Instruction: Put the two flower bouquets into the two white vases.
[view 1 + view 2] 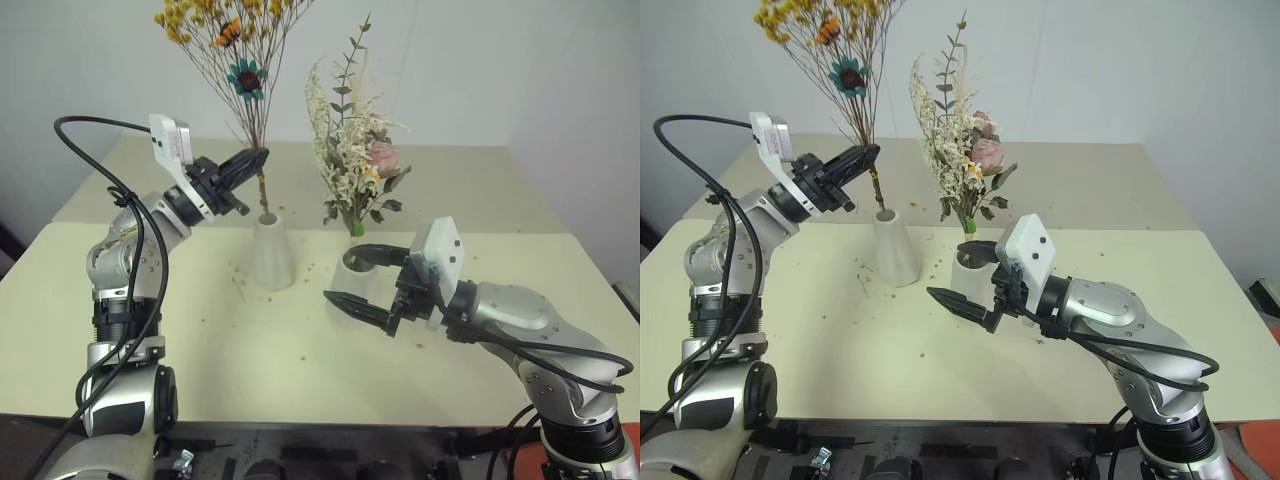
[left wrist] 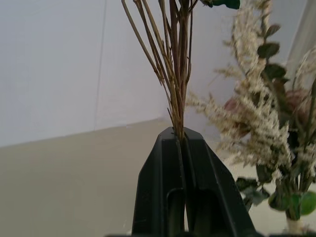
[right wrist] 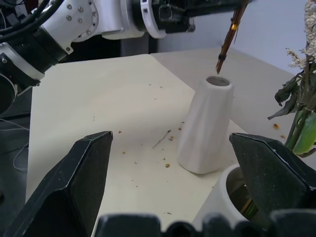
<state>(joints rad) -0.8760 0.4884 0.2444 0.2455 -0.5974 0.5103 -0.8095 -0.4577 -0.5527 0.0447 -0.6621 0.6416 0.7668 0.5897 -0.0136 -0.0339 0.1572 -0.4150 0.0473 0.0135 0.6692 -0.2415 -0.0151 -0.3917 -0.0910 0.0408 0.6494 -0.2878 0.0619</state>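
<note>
Item: dried yellow-orange bouquet with a dark-centred daisy on thin brown stems (image 1: 240, 70); pinched low on the stems by the left hand (image 1: 243, 165), fingers pressed together; long axis near upright, stem tips hanging just above and slightly beside the mouth of the slim matte white cone vase (image 1: 270, 252) on the cream bench (image 1: 150, 330); judged: the coming move was straight down. Item: cream-green sprig bouquet with a pink rose (image 1: 358, 160); standing in the stouter white vase (image 1: 968, 275). Right hand (image 1: 355, 275); spread wide, empty, about that vase.
</note>
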